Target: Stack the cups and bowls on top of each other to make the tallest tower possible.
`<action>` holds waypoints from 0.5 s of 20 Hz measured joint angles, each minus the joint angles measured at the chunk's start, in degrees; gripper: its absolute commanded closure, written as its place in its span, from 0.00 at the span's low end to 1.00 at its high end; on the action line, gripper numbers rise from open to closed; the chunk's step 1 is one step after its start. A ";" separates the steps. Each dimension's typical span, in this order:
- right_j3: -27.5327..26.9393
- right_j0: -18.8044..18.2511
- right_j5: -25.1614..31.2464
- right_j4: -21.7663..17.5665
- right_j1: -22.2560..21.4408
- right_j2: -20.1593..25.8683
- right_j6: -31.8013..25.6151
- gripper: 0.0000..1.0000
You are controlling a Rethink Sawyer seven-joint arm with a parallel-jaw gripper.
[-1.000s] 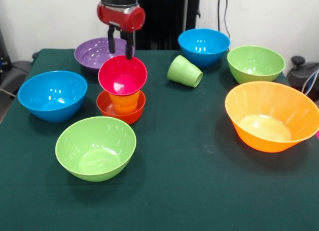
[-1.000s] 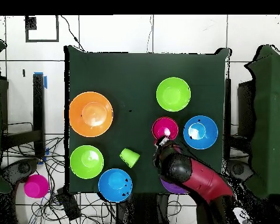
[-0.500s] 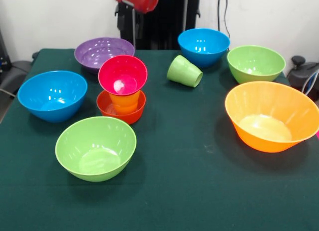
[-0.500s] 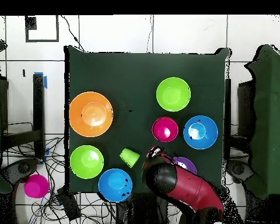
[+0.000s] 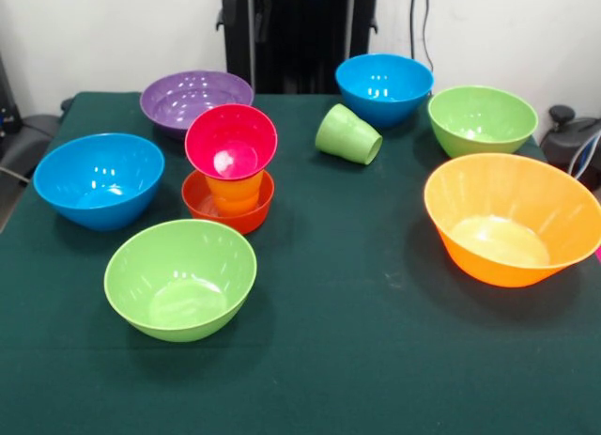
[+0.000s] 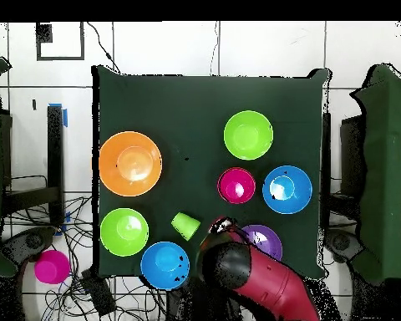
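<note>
Front view. The tower (image 5: 230, 172) stands on the green table (image 5: 376, 341), left of centre: a small red-orange bowl (image 5: 228, 208) at the base, an orange cup (image 5: 234, 192) seated upright in it, and a magenta bowl (image 5: 231, 141) perched on the cup, tilted toward the camera. A purple bowl (image 5: 194, 100) lies behind it, a blue bowl (image 5: 99, 179) to its left, a light green bowl (image 5: 180, 278) in front. The light green cup (image 5: 348, 134) lies on its side near the table's middle rear, mouth toward the camera's right. Further right sit a second blue bowl (image 5: 384, 87), a second light green bowl (image 5: 482, 120) and the largest orange bowl (image 5: 512, 217). All pieces appear to be glossy, thin moulded plastic with round, smooth rims; judged light, rigid and slippery. The tilted magenta bowl looks easily dislodged. The fallen cup, ribbed and tapered, is best taken across its rim or side wall.

Overhead view. The gripper (image 6: 220, 226) hangs just beside the green cup (image 6: 185, 225) and the purple bowl (image 6: 262, 241), apart from the tower's magenta top (image 6: 236, 185). The red arm (image 6: 262, 280) hides most of it; whether the fingers are spread or pressed together cannot be told. Nothing appears held.
</note>
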 measured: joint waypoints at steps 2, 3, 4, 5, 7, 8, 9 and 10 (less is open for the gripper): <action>0.01 0.01 0.00 0.60 -0.06 -0.13 0.35 0.00; 0.05 -0.04 0.00 1.26 -0.06 -0.12 0.72 0.00; 0.08 -0.14 0.00 1.71 -0.04 -0.07 0.95 0.00; 0.18 -0.41 0.00 2.15 -0.04 0.11 1.13 0.00; 0.55 -1.66 0.00 3.65 0.06 0.93 1.39 0.00; 0.64 -2.04 0.00 4.08 0.21 1.16 1.39 0.00; 0.71 -2.29 0.00 4.36 0.33 1.30 1.39 0.00; 0.79 -2.56 -0.01 4.63 0.48 1.46 1.39 0.00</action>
